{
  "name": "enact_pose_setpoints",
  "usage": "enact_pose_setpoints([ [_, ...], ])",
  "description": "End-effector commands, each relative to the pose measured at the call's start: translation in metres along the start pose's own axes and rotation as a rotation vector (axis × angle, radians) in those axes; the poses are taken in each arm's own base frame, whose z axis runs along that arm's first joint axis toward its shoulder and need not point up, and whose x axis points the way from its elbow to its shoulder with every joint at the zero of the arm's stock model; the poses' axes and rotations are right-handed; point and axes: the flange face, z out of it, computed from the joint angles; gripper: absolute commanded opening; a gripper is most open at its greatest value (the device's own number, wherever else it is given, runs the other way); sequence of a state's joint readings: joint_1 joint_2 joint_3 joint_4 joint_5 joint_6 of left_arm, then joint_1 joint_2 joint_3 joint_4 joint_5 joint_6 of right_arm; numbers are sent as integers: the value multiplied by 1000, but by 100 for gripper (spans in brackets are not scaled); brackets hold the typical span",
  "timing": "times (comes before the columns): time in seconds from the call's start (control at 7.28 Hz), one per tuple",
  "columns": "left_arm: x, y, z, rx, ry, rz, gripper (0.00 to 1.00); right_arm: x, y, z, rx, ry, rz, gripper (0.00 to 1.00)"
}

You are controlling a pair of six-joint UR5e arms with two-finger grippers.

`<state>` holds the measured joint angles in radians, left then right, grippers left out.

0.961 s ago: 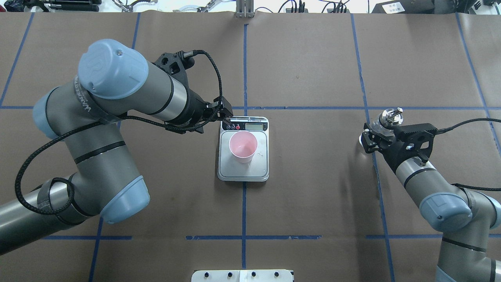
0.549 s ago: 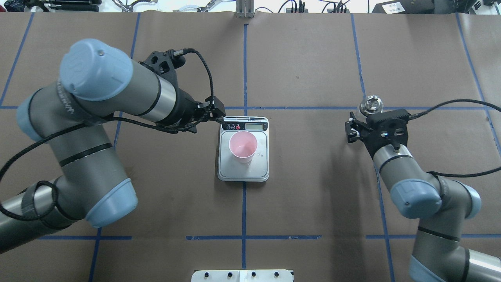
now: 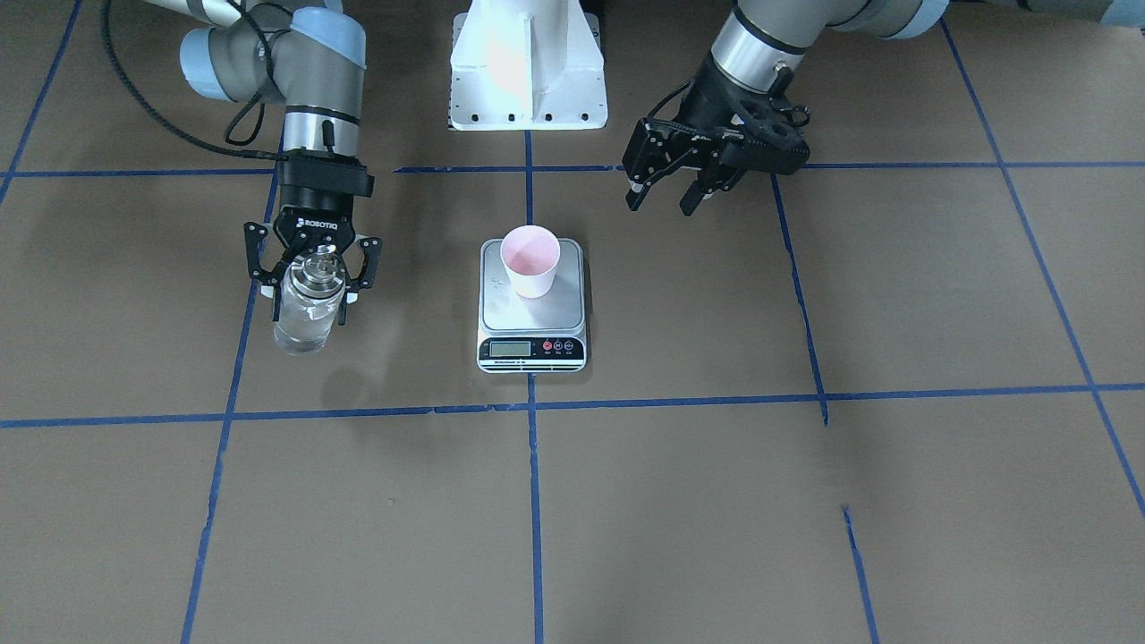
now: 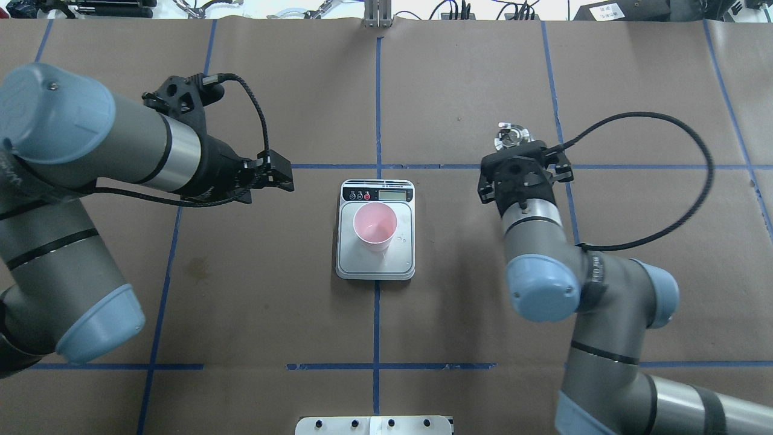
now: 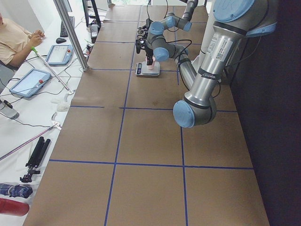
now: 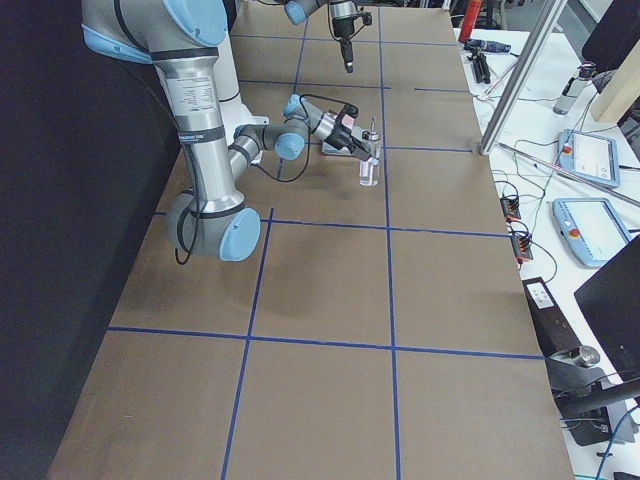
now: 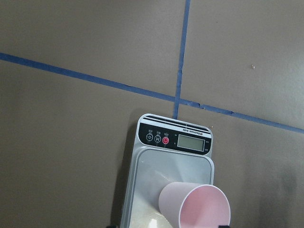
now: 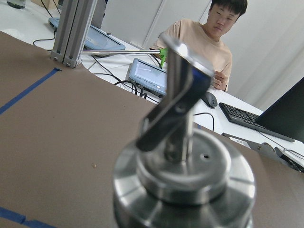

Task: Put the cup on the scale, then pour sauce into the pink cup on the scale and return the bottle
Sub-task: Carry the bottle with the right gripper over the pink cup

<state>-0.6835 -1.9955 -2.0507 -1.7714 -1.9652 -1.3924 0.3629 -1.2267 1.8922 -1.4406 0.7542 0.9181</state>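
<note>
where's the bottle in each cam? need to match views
Front-facing: bottle left of centre.
Overhead: bottle right of centre, only its cap showing.
Exterior left: too small to tell.
Exterior right: bottle upright, upper centre.
Left wrist: not in view.
Right wrist: bottle cap fills the foreground.
Landmark: scale, mid-table.

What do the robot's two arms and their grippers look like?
The left arm and right arm are grey tubes with pale blue joint caps and black rings. Each wrist has a black braided cable. The left gripper and right gripper are black, two-fingered; the right one reads ROBOTIQ.
</note>
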Motion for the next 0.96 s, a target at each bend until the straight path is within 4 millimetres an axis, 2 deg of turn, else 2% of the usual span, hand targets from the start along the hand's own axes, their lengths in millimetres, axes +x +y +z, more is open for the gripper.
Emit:
enact_pose_setpoints([
  [0.0, -14, -3, -6, 9, -15, 5, 77, -43, -19, -26, -38, 96, -176, 0],
  [0.27, -15, -3, -5, 9, -16, 4, 77, -58, -23, -41, -33, 117, -240, 0],
  [0.41, -14, -2, -4, 7, -16, 5, 77, -66, -32, -58, -27, 79, -221, 0],
  [0.55, -15, -2, -3, 6, -17, 5, 77, -58, -46, -81, -55, 3, -159, 0],
  [0.82, -15, -2, -3, 5, -19, 3, 77, -58, -45, -85, -63, -11, -152, 0],
])
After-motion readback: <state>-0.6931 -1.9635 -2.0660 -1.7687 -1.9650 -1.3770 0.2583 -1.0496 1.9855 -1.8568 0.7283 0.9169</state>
